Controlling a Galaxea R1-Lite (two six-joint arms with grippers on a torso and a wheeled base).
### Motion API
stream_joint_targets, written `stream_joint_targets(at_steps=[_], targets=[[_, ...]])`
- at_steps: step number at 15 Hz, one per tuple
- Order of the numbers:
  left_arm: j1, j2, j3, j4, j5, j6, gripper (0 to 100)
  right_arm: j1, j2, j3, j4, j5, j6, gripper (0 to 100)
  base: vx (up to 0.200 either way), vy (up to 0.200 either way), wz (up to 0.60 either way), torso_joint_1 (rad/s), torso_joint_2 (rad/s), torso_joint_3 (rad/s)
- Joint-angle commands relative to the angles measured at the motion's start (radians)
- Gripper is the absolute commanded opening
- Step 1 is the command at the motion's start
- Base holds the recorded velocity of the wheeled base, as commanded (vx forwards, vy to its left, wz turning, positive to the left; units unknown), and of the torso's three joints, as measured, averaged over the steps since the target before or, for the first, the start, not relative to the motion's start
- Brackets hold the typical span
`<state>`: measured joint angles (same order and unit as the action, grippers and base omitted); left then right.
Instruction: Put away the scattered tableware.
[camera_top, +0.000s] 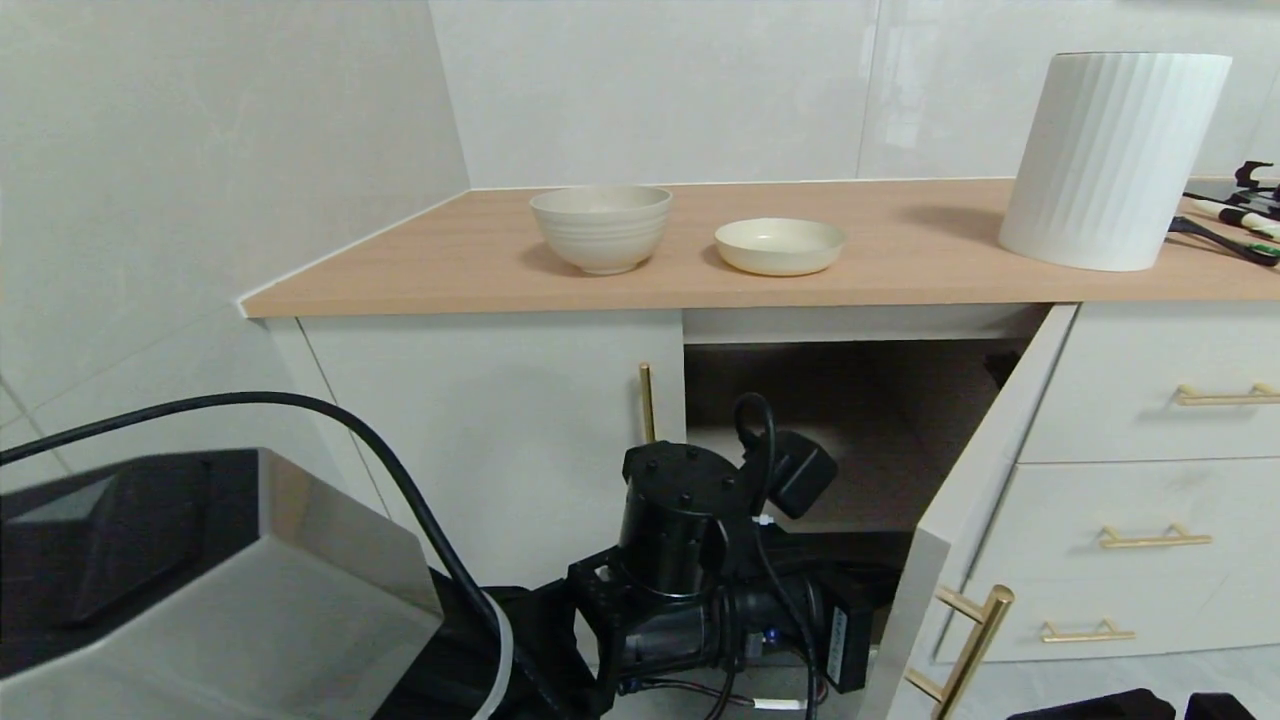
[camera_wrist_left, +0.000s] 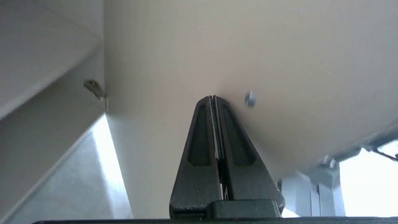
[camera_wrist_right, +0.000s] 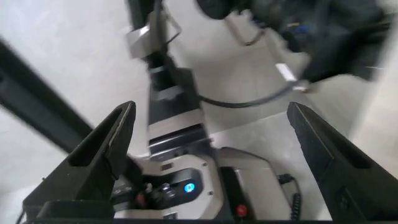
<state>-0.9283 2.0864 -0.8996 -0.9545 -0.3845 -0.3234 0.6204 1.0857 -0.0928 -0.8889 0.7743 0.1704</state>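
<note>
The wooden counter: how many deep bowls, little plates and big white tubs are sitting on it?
Deep bowl: 1
Shallow plate: 1
Tall white ribbed tub: 1
Total: 3

You've got a ribbed bowl (camera_top: 600, 228) on the wooden surface (camera_top: 420, 262), a shallow dish (camera_top: 780, 246) just beside it, a tall white canister (camera_top: 1115, 160) well beyond that dish, and an open cabinet door (camera_top: 975, 480) below.
</note>
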Motion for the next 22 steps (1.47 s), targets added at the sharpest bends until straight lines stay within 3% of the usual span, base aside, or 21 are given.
stream_joint_targets(at_steps=[1,5,7,11,13,16,17,20,21,22], targets=[[0.037,-0.003,0.014,-0.003,0.019,0.001,0,-0.051,0.017,-0.01,-0.002,0.0,0.0,100,0.0,0.0,0.0,0.0,0.0,0.0],[0.048,0.001,0.014,0.002,0.021,0.004,0,-0.117,0.037,-0.019,-0.002,0.0,0.0,100,-0.05,0.0,0.0,-0.001,0.0,0.001],[0.048,0.027,-0.018,0.0,0.021,0.004,0,-0.12,0.039,-0.019,-0.002,0.0,-0.002,100,-0.2,0.0,0.0,0.01,0.0,0.002],[0.048,0.05,-0.045,0.005,0.021,0.004,0,-0.116,0.034,-0.016,-0.002,0.003,-0.002,100,0.0,0.0,0.0,0.0,0.0,0.0],[0.048,0.096,-0.125,0.043,0.021,0.004,0,-0.116,0.037,-0.015,-0.002,0.005,-0.002,100,0.0,0.0,0.0,0.0,0.0,0.0],[0.043,0.096,-0.168,0.095,0.047,0.001,0,-0.114,0.034,-0.015,-0.002,0.011,-0.002,100,0.0,0.0,0.0,0.0,0.0,0.0],[0.017,0.086,-0.182,0.097,0.076,-0.009,0,-0.111,0.028,-0.013,-0.002,0.013,-0.002,100,0.0,0.0,0.0,0.0,0.0,0.0],[-0.179,0.058,-0.213,0.095,0.064,-0.017,0,-0.045,-0.02,-0.013,0.01,0.051,0.0,100,0.0,0.0,0.0,0.0,0.0,0.0],[-0.178,0.024,-0.18,0.095,0.067,-0.017,0,-0.015,-0.03,-0.013,0.024,0.051,0.0,100,0.0,0.0,0.0,0.0,0.0,0.0],[-0.132,-0.003,-0.13,0.092,0.068,-0.019,0,-0.008,-0.032,-0.018,0.038,0.049,0.0,100,0.0,0.0,0.0,0.0,0.0,0.0]])
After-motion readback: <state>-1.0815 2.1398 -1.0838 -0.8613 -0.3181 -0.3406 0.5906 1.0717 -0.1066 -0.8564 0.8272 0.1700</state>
